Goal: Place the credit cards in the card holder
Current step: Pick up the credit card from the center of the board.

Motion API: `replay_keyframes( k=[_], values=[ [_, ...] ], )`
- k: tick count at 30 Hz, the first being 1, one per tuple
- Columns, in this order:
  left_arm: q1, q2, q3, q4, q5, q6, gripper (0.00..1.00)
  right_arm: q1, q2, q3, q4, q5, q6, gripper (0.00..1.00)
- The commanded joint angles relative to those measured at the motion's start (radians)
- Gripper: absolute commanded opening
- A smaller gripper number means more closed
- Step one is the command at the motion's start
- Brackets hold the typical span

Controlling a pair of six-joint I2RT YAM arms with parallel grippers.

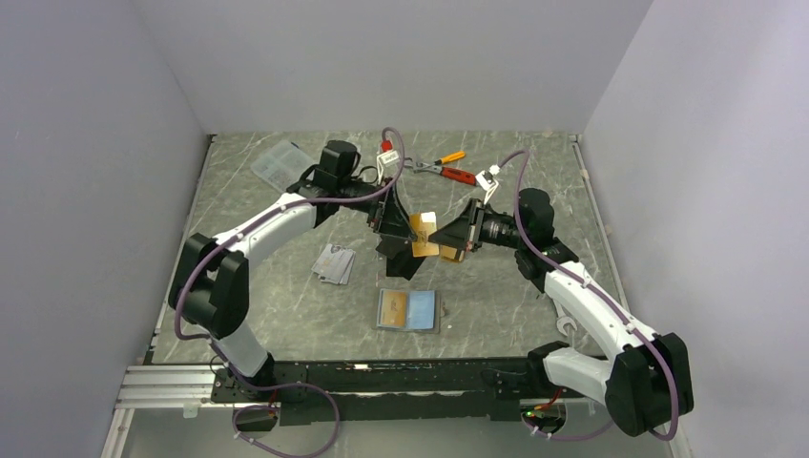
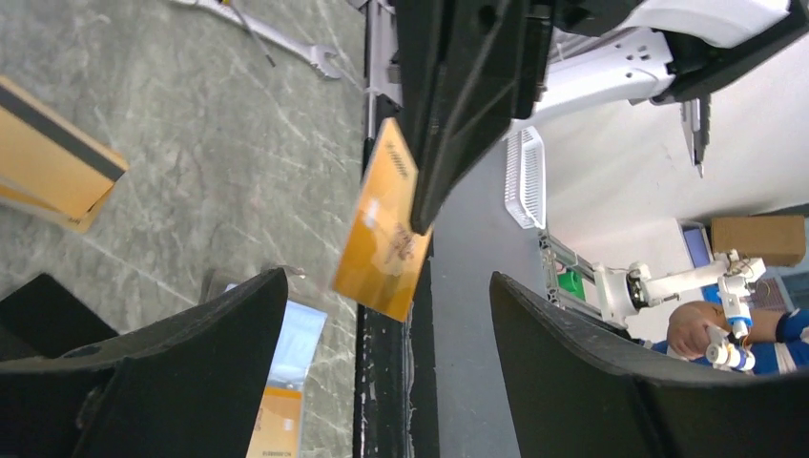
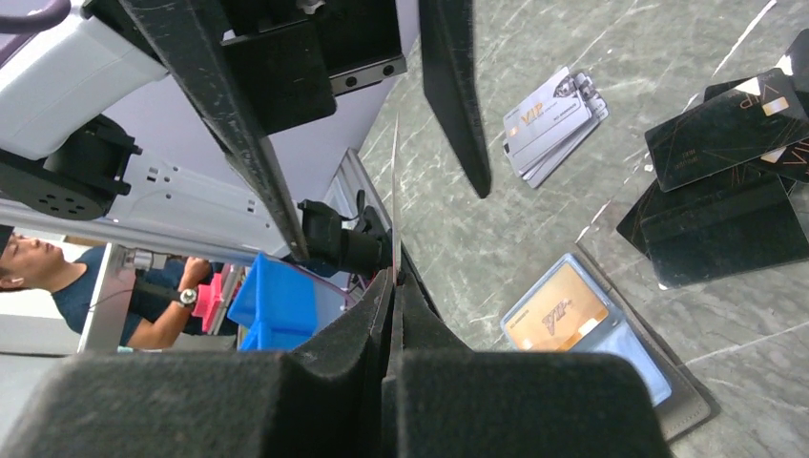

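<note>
1. Nearest you, the card holder (image 1: 408, 310) lies open and flat on the tabletop (image 1: 286, 315). A slotted card (image 3: 558, 315), orange, shows in one half. The blue-grey half looks free, so aim there.
2. Just beyond and above it, your right hand (image 3: 394, 286) is clamped tight on one edge of an orange-gold card (image 2: 382, 239), holding it on edge in the air between the arms.
3. Your left hand (image 2: 386, 279) is spread wide, with one finger on each side of that card and touching neither face. This reads as a regrasp. Close squarely on the flat faces near an edge before the right hand lets go, so a long stretch of card is free to lead into a slot.
4. Bring the card down shallow and edge first. Nothing pins the holder, so it may slide; steady it with the free hand.
5. To the left, the silvery cards (image 1: 334, 264) lie fanned. The black cards (image 3: 730, 124) lie under the hands.
6. Farthest off sit the pliers (image 1: 448, 172) and the clear box (image 1: 277, 164), well apart from the work.
</note>
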Motion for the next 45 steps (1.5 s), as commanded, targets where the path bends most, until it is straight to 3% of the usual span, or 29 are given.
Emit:
replay_keyframes(
  k=[1, 10, 17, 18, 24, 28, 31, 35, 37, 42, 45],
  values=[
    [-0.001, -0.074, -0.014, 0.171, 0.102, -0.102, 0.81, 0.002, 0.001, 0.044, 0.061, -0.029, -0.002, 0.0],
    [0.0, -0.099, -0.023, 0.208, 0.103, -0.131, 0.47, 0.034, 0.015, 0.029, 0.095, -0.015, 0.012, 0.0],
    [0.008, -0.109, -0.008, 0.173, 0.086, -0.109, 0.02, 0.077, 0.016, 0.037, 0.098, -0.046, -0.002, 0.0],
    [0.011, -0.11, -0.004, 0.165, 0.086, -0.106, 0.0, 0.079, 0.014, 0.037, 0.102, -0.051, 0.0, 0.0],
    [0.017, -0.122, -0.029, 0.236, 0.103, -0.17, 0.0, 0.085, 0.019, 0.037, 0.168, -0.05, 0.052, 0.17],
    [0.017, -0.125, -0.034, 0.248, 0.109, -0.179, 0.0, 0.107, 0.044, 0.057, 0.221, -0.043, 0.086, 0.21],
    [0.022, -0.13, -0.044, 0.283, 0.112, -0.209, 0.0, 0.125, 0.056, 0.059, 0.239, -0.042, 0.098, 0.19],
    [0.028, -0.134, -0.055, 0.308, 0.117, -0.231, 0.0, 0.135, 0.051, 0.037, 0.263, -0.031, 0.112, 0.03],
    [0.028, -0.138, -0.057, 0.314, 0.118, -0.236, 0.01, 0.136, 0.043, 0.027, 0.27, -0.027, 0.12, 0.0],
    [0.035, -0.147, -0.055, 0.342, 0.13, -0.267, 0.24, 0.139, 0.031, 0.016, 0.211, -0.007, 0.089, 0.0],
    [0.042, -0.149, -0.069, 0.43, 0.149, -0.342, 0.29, 0.143, 0.031, 0.004, 0.159, 0.009, 0.062, 0.0]
  ],
)
